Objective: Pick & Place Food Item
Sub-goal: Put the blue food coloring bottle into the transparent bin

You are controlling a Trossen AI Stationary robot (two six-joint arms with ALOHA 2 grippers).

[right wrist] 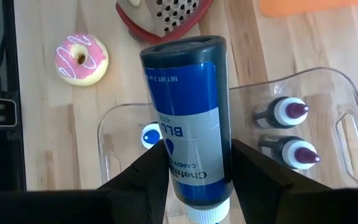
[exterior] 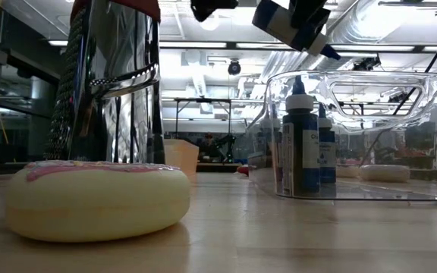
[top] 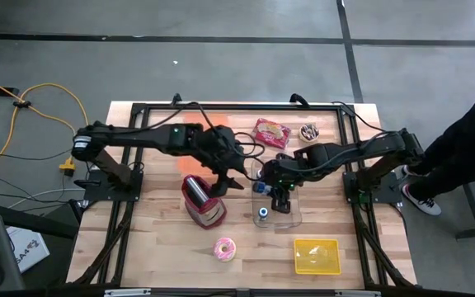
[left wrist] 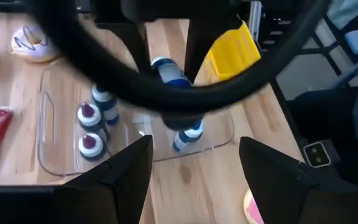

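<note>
- The blue bottle (right wrist: 190, 118) is clamped between the two dark fingers of the right hand (right wrist: 194, 171). In the right wrist view its flat base points up toward the camera and its white cap end sits down between the fingers.
- The right hand (top: 280, 191) holds the bottle above the clear bin (top: 291, 216), over the bin's open top. In the left wrist view the blue bottle (left wrist: 169, 73) hangs in the air over the clear bin (left wrist: 48, 149).
- Inside the clear bin (right wrist: 353, 134), two bottles with purple tips (right wrist: 289, 112) lie side by side, and a blue-capped bottle (right wrist: 150, 135) stands apart from them. In the high view the blue-capped bottle (top: 264, 213) is near the bin's front edge.
- The low view shows the clear bin (exterior: 423, 136) on the desk (exterior: 279, 235) with dark blue bottles (exterior: 302, 152) upright inside.
- The left hand (top: 231, 175) hovers just beside the bin on its left side, with its fingers spread apart and nothing between them, just right of the red-based grater (top: 200, 200).
- A pink frosted donut (top: 224, 248) lies on the desk (top: 155, 239) in front of the grater, well apart from the bin.
- A yellow tray (top: 317, 256) sits at the desk's front right.
- A red packet (top: 271, 132) and a chocolate donut (top: 309, 132) lie at the far edge, behind the bin.
- A person's leg and shoe (top: 423, 200) show on the floor to the right of the desk.
</note>
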